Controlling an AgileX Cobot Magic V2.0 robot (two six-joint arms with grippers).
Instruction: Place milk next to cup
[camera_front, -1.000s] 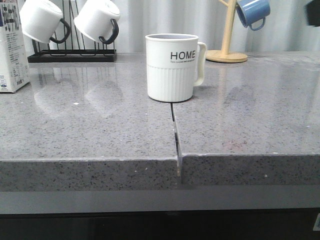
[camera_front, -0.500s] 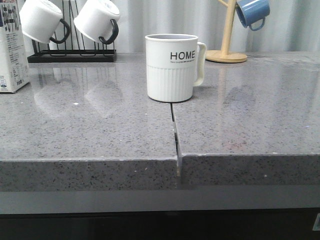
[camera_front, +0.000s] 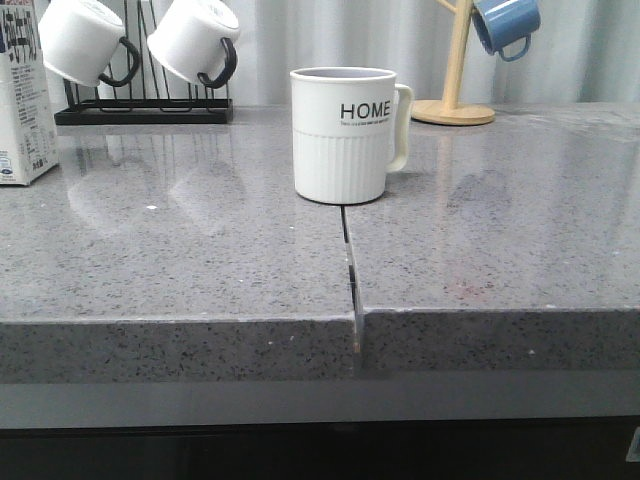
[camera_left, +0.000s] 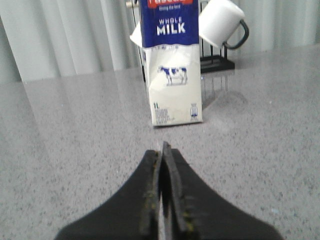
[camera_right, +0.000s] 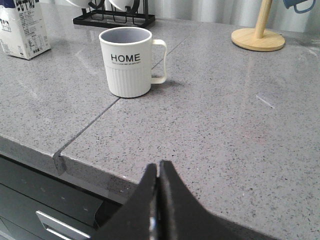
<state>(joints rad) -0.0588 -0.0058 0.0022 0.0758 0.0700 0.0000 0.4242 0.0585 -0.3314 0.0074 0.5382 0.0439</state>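
Grey speckled worktop (camera_front: 180, 260) runs under pale curtains, with a seam down its middle. On that seam stands the cup (camera_front: 343, 134), upright, handle turned to the robot's right. Well to the left of the cup, at the edge of the front view, stands the milk (camera_front: 22, 95), upright and apart from the cup, beside a black rack (camera_front: 145, 112) holding white mugs (camera_front: 190, 40). Left end effector (camera_left: 163, 186) faces the milk with fingers pressed together, holding nothing. Right end effector (camera_right: 158, 196) is likewise closed and empty.
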